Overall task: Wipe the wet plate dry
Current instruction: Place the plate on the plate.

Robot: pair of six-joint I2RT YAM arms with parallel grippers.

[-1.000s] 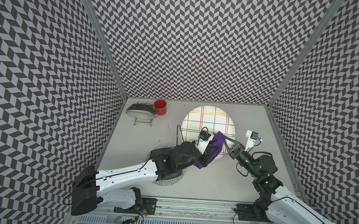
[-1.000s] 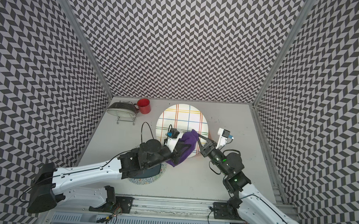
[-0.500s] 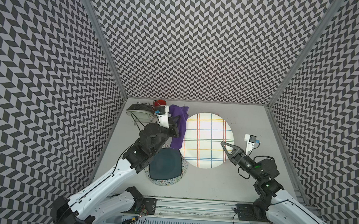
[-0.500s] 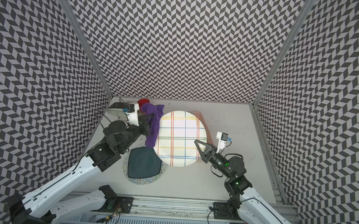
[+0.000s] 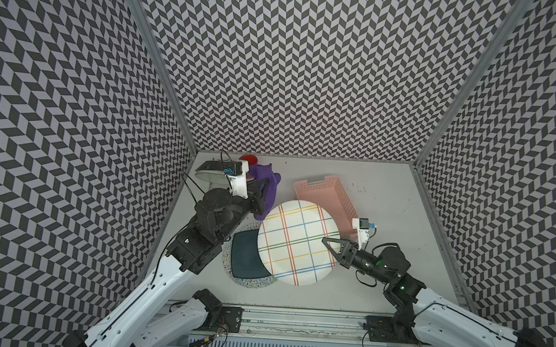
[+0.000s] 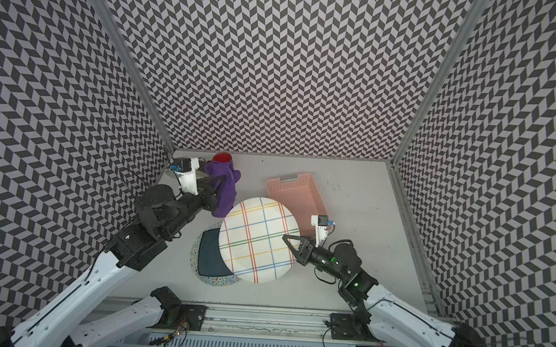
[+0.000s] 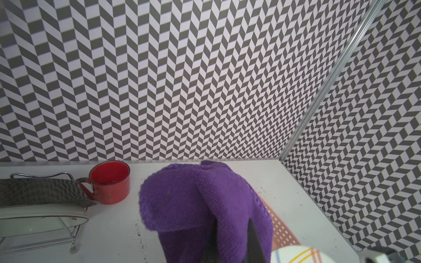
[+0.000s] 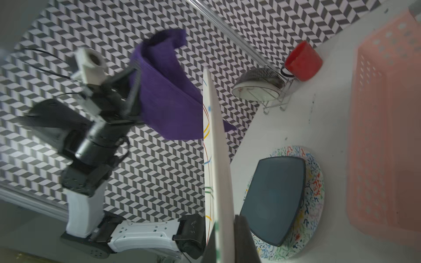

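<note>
- The right gripper is clamped on the right rim of the white plate with coloured plaid lines. In the right wrist view one finger lies against the plate's underside, and the plate shows edge-on.
- The plaid plate is held up off the table, near its middle, with its striped face turned up toward both top views.
- The left gripper is closed on a purple cloth at the far left of the scene, raised above the table.
- The cloth hangs down from the jaws, and its lower end reaches the plate's far-left rim. I cannot tell whether it touches.
- Below the plaid plate, a dark blue square plate lies on a round speckled plate. Both are on the table and their right parts are hidden.
- A pink perforated basket sits on the table beyond the plaid plate, toward the right.
- A red mug stands in the far left corner, touching a wire rack that holds a tilted bowl.
</note>
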